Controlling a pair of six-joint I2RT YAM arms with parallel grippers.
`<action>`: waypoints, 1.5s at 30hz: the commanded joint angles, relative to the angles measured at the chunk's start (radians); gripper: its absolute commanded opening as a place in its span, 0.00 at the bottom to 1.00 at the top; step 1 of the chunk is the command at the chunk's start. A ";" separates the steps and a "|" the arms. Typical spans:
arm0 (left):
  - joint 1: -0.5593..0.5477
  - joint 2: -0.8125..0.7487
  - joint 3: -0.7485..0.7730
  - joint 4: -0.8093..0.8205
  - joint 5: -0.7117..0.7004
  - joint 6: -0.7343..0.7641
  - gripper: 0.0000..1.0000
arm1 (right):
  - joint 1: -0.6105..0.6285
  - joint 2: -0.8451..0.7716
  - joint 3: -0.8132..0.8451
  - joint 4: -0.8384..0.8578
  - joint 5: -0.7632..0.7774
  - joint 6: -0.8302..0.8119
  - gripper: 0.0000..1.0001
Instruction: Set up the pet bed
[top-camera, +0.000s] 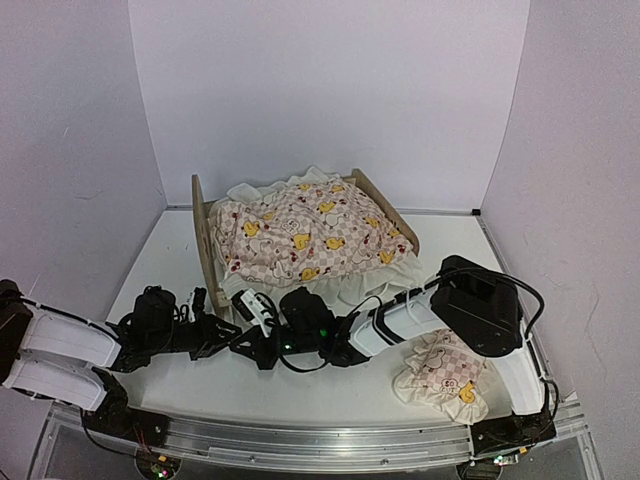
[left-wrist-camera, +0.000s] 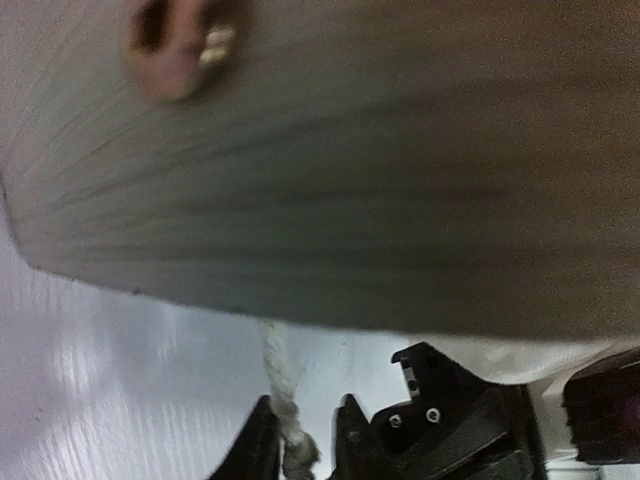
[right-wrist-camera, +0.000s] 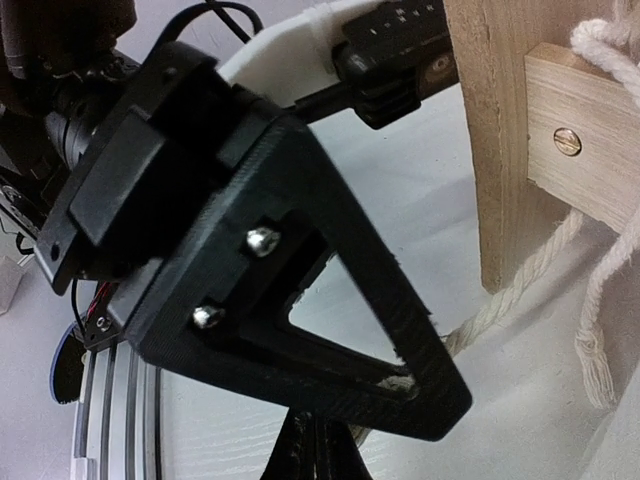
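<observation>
I have the pet bed (top-camera: 204, 240) standing on its legs toward the back of the table (top-camera: 160, 265), slightly askew. It's light wood, with the taller rounded board on the left, and that board's grain and a cutout fill my left wrist view.

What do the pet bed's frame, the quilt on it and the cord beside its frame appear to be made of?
Pet bed frame: pale unpainted wood, grain visible, held by a brass-looking screw.
Quilt: soft printed fabric, probably cotton, creased with a frilled edge.
Cord: white twisted rope, likely cotton, frayed ends.
</observation>
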 joint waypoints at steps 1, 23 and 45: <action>0.003 0.020 0.019 0.088 -0.010 0.044 0.07 | 0.012 -0.091 0.010 0.041 0.020 0.009 0.02; 0.005 -0.095 -0.041 -0.007 -0.122 0.110 0.00 | -0.020 0.050 0.205 -0.337 0.476 -0.088 0.40; 0.005 -0.206 -0.016 -0.122 -0.097 0.127 0.00 | -0.042 0.219 0.357 -0.313 0.486 -0.124 0.63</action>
